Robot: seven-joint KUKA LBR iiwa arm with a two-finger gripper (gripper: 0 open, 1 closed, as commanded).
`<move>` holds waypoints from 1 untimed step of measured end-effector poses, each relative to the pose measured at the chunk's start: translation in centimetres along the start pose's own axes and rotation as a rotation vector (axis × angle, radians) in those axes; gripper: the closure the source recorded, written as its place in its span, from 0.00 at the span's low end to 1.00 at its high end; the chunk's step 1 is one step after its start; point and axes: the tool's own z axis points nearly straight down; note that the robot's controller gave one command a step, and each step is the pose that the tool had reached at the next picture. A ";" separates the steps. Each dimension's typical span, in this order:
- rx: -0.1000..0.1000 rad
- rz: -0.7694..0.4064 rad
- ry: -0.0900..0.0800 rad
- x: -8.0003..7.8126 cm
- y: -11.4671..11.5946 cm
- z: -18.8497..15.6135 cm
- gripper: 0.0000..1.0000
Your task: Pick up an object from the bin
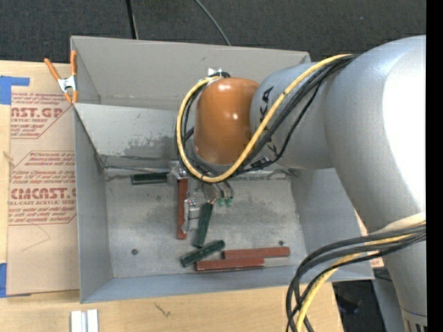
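Gripper: hung over mid-bin; its grip could not be told.
Beneath: slim dark green bar, beside long red-brown bar.
Container: grey metal bin.

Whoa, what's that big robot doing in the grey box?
A silver robot arm is reaching into the grey bin from the right. Its claw is down in the middle, right beside a long red-brown stick and a tilted dark green stick. I can't tell if it has grabbed either one. Another green stick and two red-brown strips lie lower in the picture.
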 end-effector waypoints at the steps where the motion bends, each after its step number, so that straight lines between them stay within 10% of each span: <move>1: -0.001 -0.046 0.007 -0.1 -3.5 2.6 0.00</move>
